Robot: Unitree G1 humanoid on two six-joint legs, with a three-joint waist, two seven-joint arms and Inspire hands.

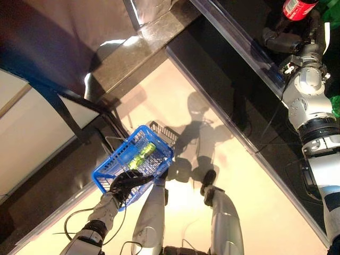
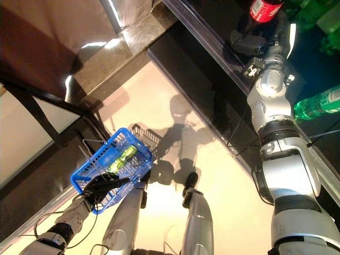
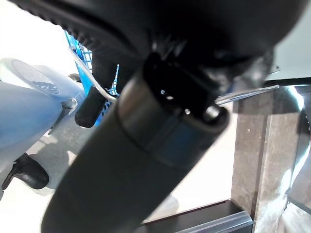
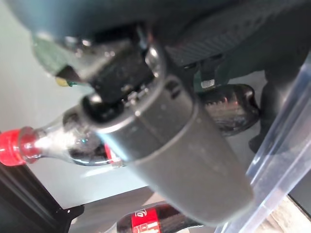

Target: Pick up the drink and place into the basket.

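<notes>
A cola bottle (image 1: 297,7) with a red label and red cap (image 4: 10,146) stands on the dark shelf at the upper right. My right hand (image 1: 287,40) is at its lower part, fingers (image 4: 228,108) spread, not yet shut on the bottle (image 2: 264,8). Down at the lower left, my left hand (image 1: 127,183) grips the wire handle of a blue basket (image 1: 159,146). The basket (image 2: 87,170) hangs over the pale floor and holds green bottles (image 1: 141,154).
A clear plastic rail (image 1: 239,48) runs along the shelf's front edge. More green bottles (image 2: 319,103) lie on the shelf beside my right arm, and a second cola bottle (image 4: 146,223) is close by. A dark stone ledge (image 1: 133,53) crosses the upper left.
</notes>
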